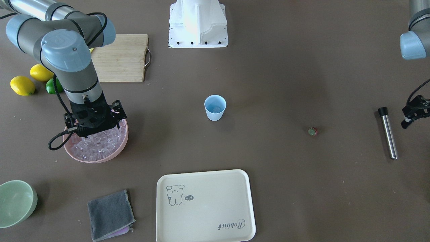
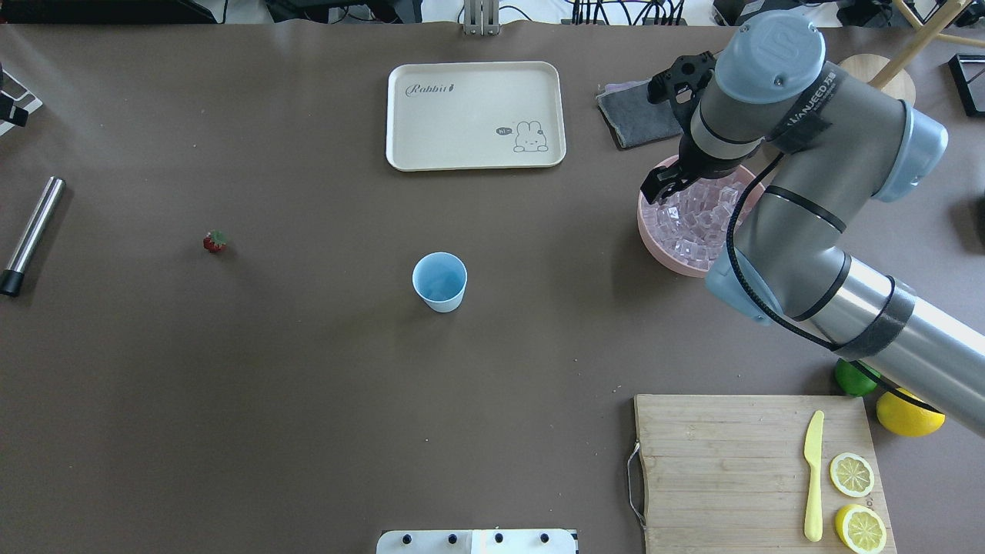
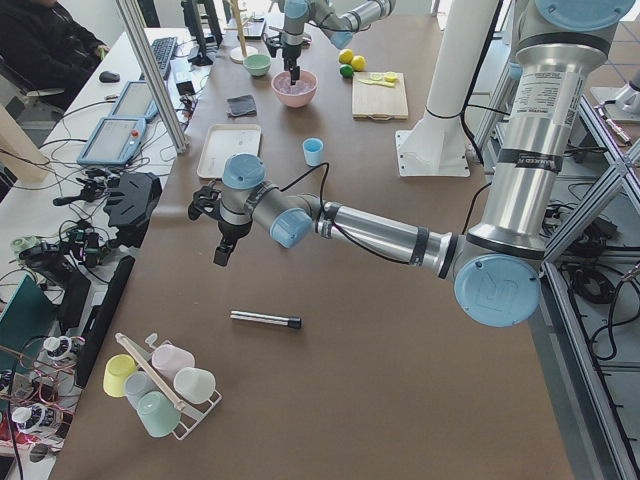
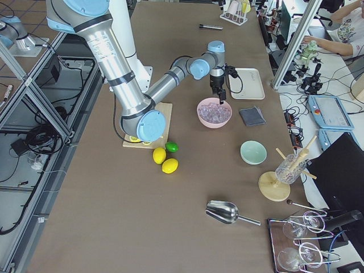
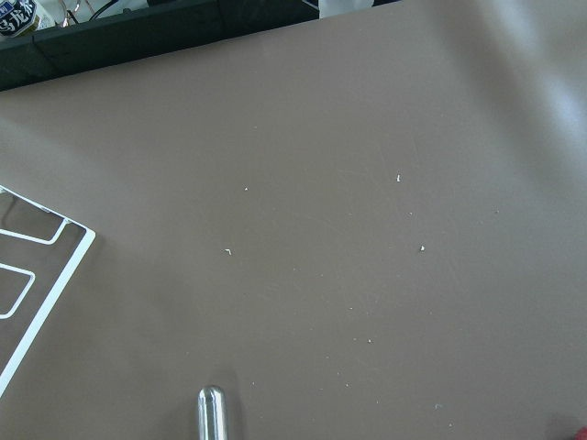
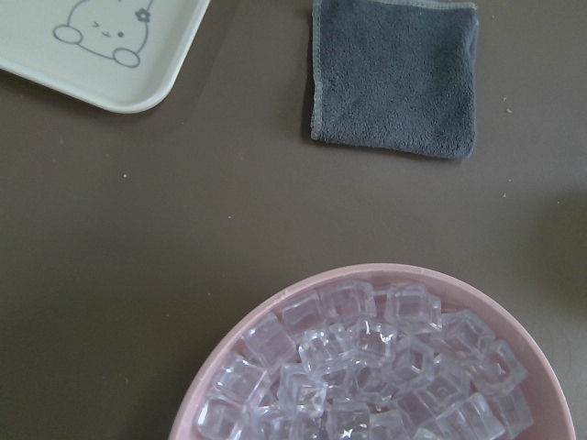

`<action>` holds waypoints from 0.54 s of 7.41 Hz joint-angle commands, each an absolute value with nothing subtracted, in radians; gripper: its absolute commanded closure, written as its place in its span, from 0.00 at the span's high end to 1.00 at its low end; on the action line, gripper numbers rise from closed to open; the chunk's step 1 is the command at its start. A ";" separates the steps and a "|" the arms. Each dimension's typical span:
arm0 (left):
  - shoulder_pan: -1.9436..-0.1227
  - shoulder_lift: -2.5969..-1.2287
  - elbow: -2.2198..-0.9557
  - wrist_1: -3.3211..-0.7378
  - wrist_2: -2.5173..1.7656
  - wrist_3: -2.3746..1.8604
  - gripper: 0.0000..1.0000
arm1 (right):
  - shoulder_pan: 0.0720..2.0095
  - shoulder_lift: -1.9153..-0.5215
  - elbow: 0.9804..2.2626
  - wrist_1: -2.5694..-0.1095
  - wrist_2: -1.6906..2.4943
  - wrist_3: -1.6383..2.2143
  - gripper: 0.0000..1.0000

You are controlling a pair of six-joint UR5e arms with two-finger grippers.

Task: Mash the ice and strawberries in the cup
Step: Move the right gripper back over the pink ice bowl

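Many ice cubes (image 1: 95, 148) in pink bowl (image 1: 112, 154) directly beneath spread right end effector (image 1: 95, 127).

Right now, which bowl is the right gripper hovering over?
The pink bowl, full of ice; the right gripper hangs above it. The pale green bowl sits apart.

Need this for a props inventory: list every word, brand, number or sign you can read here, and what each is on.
"Rabbit": cursive, on the cream tray.
"hi~": tiny speech bubble beside the rabbit drawing on that tray; barely legible.
"LANJEED": roughly, on a band around the right arm; first letters uncertain.
Round logo on the arm's joint cap: too blurred to read.
No numbers are legible.
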State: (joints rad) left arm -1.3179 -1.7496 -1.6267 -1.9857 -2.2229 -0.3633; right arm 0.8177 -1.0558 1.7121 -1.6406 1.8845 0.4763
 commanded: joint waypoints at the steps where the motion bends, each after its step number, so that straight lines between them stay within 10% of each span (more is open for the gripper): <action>1: -1.315 -1.747 -1.624 -1.987 -2.223 -0.364 0.97 | 0.834 -1.119 1.692 -1.582 1.867 0.306 0.95; 4: -1.313 -1.735 -1.626 -2.002 -2.224 -0.364 0.97 | 0.836 -1.161 1.716 -1.582 1.786 0.238 0.95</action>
State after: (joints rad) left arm -1.3134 -1.7390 -1.6266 -1.9977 -2.2230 -0.3641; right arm 0.8353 -1.1399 1.7045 -1.5828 1.8235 0.2745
